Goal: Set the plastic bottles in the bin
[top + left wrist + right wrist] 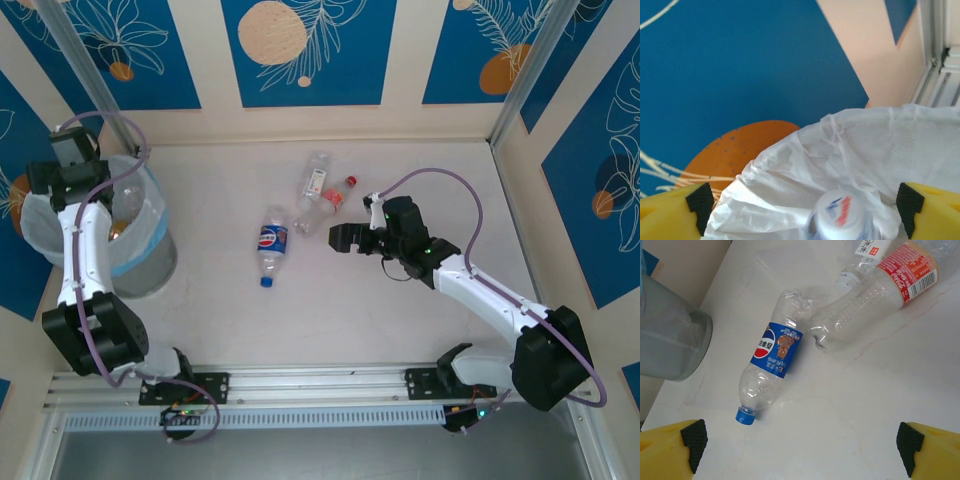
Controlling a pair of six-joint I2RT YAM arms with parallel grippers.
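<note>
The bin [152, 222], lined with a white bag [880, 145], stands at the table's left edge. My left gripper [62, 182] hangs over its rim, open. A white-capped bottle [840, 216] sits loose between the yellow fingers [670, 212], touching neither, against the bag. On the table lie a blue-label, blue-capped bottle [272, 243] [772, 367], a red-label, red-capped bottle [322, 208] [875, 300] and a white-label bottle [314, 180] [865, 250]. My right gripper [352, 230] [800, 455] hovers open just right of the blue-label bottle, with nothing in it.
Blue and cream patterned walls close in the table at the back and on both sides. An aluminium rail [320, 385] runs along the near edge between the arm bases. The grey bin body [670, 340] stands left of the blue-label bottle.
</note>
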